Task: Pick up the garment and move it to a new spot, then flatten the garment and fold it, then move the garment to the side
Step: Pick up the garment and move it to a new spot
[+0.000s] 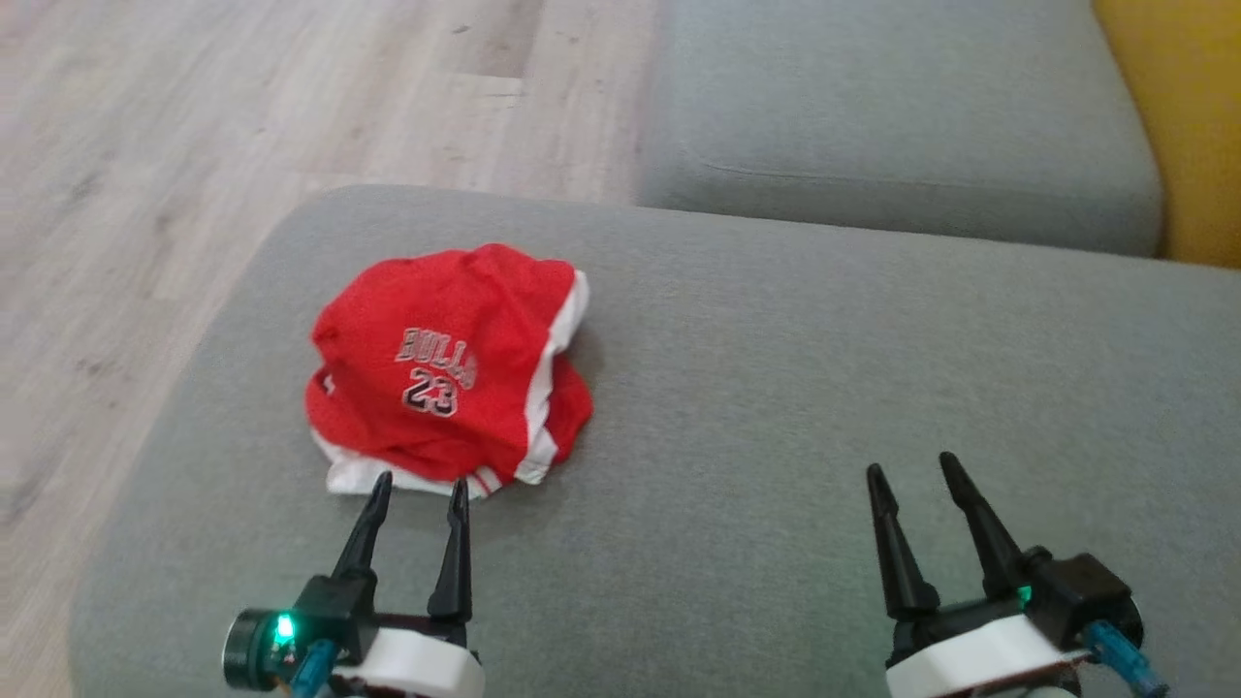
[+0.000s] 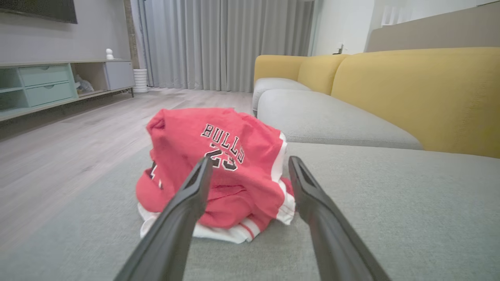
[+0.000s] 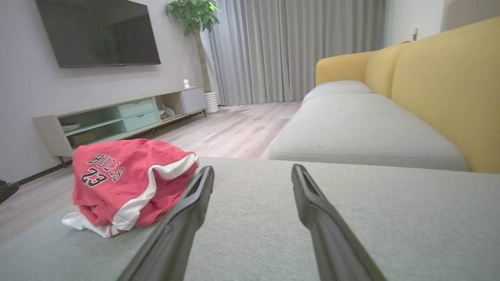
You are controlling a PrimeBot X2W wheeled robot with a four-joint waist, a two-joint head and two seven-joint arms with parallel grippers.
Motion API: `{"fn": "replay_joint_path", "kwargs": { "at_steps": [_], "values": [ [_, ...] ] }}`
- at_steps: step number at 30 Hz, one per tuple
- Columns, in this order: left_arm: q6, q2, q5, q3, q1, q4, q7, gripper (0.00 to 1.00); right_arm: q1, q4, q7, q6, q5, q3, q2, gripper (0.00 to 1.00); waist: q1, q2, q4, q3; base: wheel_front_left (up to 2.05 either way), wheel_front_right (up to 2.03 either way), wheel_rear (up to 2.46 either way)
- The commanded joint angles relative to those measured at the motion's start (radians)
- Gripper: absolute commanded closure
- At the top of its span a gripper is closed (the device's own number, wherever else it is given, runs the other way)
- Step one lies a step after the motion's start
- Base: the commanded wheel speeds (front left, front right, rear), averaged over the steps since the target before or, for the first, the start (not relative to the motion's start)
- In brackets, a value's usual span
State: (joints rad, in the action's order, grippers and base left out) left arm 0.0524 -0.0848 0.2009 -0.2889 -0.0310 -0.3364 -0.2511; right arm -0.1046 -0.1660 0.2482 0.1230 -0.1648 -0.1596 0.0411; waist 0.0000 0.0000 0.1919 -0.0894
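Note:
The garment (image 1: pixel 451 378) is a red jersey with white trim and "BULLS 23" print, lying crumpled in a heap on the left part of a grey ottoman cushion (image 1: pixel 776 388). My left gripper (image 1: pixel 420 482) is open, its fingertips just short of the heap's near white hem, nothing between them. In the left wrist view the garment (image 2: pixel 218 171) sits straight ahead of the open fingers (image 2: pixel 187 203). My right gripper (image 1: pixel 909 468) is open over bare cushion, well to the right of the heap. The right wrist view has the garment (image 3: pixel 125 179) off to the left.
Beyond the ottoman stands a sofa with grey seat cushions (image 1: pixel 892 126) and yellow backs (image 2: pixel 422 93). Wooden floor (image 1: pixel 194 145) lies to the left. A TV stand (image 3: pixel 117 117), a wall screen (image 3: pixel 97 31), a plant and curtains are far off.

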Motion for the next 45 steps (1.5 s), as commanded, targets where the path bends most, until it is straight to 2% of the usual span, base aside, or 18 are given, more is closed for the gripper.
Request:
{"fn": "replay_joint_path", "kwargs": {
  "at_steps": [1, 10, 15, 24, 28, 31, 33, 36, 41, 45],
  "values": [
    [0.001, -0.005, -0.008, 0.036, -0.036, 0.032, -0.011, 0.00, 0.030, 0.041, 0.014, 0.008, 0.006, -0.028, 0.009, 0.00, 0.0000, 0.0000, 0.033, -0.007, 0.00, 0.00, 0.00],
    [-0.006, 0.002, -0.015, 0.037, -0.032, 0.023, -0.011, 0.00, 0.014, 0.040, 0.014, 0.008, -0.012, -0.037, 0.009, 0.00, 0.0000, 0.0000, 0.136, -0.021, 0.00, 0.00, 0.00],
    [-0.009, -0.006, -0.020, 0.046, -0.025, 0.025, -0.011, 0.00, 0.017, 0.039, 0.014, 0.008, -0.020, -0.047, 0.009, 0.00, 0.0000, 0.0000, 0.167, -0.020, 0.00, 0.00, 0.00],
    [-0.016, -0.012, -0.030, 0.041, -0.045, 0.014, -0.011, 0.00, 0.024, 0.030, 0.014, 0.008, -0.023, -0.052, 0.009, 0.00, 0.0000, 0.0000, 0.172, 0.001, 0.00, 0.00, 0.00],
    [-0.044, -0.037, -0.046, 0.020, -0.113, 0.003, 0.011, 0.00, 0.037, 0.034, 0.014, 0.008, -0.021, -0.052, 0.009, 0.00, 0.0000, 0.0000, 0.147, 0.029, 0.00, 0.00, 0.00],
    [-0.090, -0.070, -0.057, 0.003, -0.209, -0.004, 0.072, 0.00, 0.048, 0.039, 0.014, 0.008, -0.014, -0.045, 0.009, 0.00, 0.0000, 0.0000, 0.120, 0.060, 0.00, 0.00, 0.00],
    [-0.134, -0.104, -0.060, -0.022, -0.286, -0.026, 0.159, 0.00, 0.056, 0.042, 0.014, 0.008, -0.010, -0.040, 0.009, 0.00, 0.0000, 0.0000, 0.098, 0.086, 0.00, 0.00, 0.00],
    [-0.168, -0.150, -0.035, -0.044, -0.418, -0.062, 0.285, 0.00, 0.077, 0.046, 0.014, 0.008, 0.005, -0.041, 0.009, 0.00, 0.0000, 0.0000, 0.054, 0.142, 0.00, 0.00, 0.00],
    [-0.182, -0.231, 0.022, -0.091, -0.617, -0.148, 0.447, 0.00, 0.113, 0.042, 0.014, 0.008, 0.012, -0.035, 0.009, 0.00, 0.0000, 0.0000, -0.014, 0.205, 0.00, 0.00, 0.00],
    [-0.183, -0.289, 0.078, -0.145, -0.716, -0.236, 0.544, 0.00, 0.133, 0.038, 0.014, 0.008, 0.009, -0.044, 0.009, 0.00, 0.0000, 0.0000, -0.057, 0.234, 0.00, 0.00, 0.00]
  ]
}}
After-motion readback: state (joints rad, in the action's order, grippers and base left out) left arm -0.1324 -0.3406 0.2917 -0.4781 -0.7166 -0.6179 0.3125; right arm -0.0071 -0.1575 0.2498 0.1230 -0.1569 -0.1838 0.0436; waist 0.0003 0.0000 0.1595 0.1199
